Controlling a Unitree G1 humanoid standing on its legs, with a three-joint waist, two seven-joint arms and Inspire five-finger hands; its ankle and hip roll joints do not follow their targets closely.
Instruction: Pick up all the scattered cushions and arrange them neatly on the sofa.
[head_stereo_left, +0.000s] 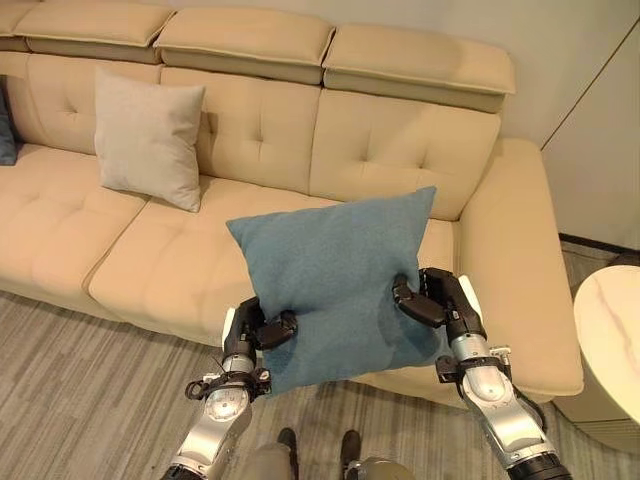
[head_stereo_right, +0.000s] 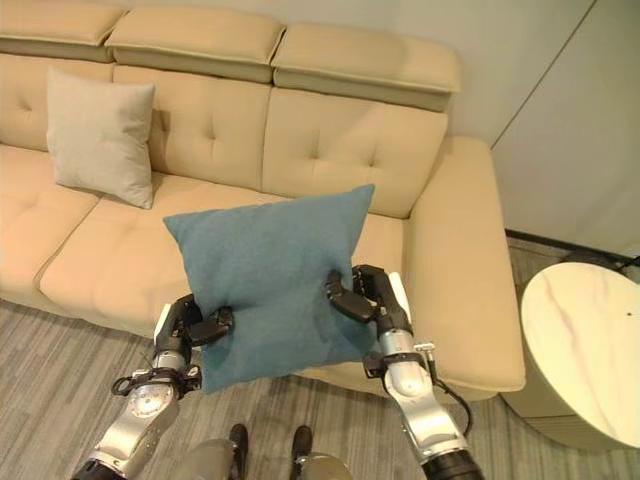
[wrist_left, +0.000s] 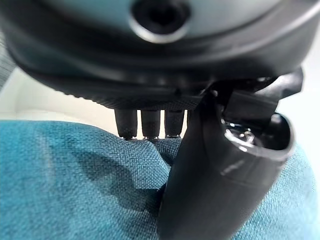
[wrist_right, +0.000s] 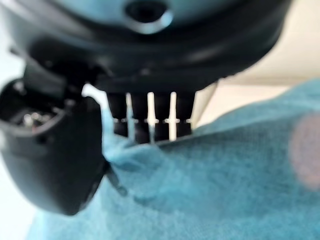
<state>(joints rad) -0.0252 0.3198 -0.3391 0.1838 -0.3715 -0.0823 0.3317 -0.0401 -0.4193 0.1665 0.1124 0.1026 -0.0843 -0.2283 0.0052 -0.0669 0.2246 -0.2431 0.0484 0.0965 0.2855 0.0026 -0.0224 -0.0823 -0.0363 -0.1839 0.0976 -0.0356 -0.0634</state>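
I hold a blue cushion (head_stereo_left: 335, 275) up in the air in front of the beige sofa (head_stereo_left: 160, 260), over the front of its right-hand seat. My left hand (head_stereo_left: 262, 330) pinches its lower left edge between thumb and fingers. On the cushion's right edge my right hand (head_stereo_left: 432, 298) is clamped the same way. Each wrist view shows blue cloth (wrist_left: 75, 185) squeezed under a thumb (wrist_right: 55, 160). A pale beige cushion (head_stereo_left: 148, 137) leans upright against the sofa's backrest at the left. A dark blue cushion (head_stereo_left: 6, 130) peeks in at the far left edge.
The sofa's right armrest (head_stereo_left: 520, 260) lies just right of my right hand. A round white marble side table (head_stereo_right: 585, 340) stands on the floor to the right. Grey striped carpet (head_stereo_left: 90, 390) runs along the sofa's front. A pale wall (head_stereo_right: 560, 110) rises behind.
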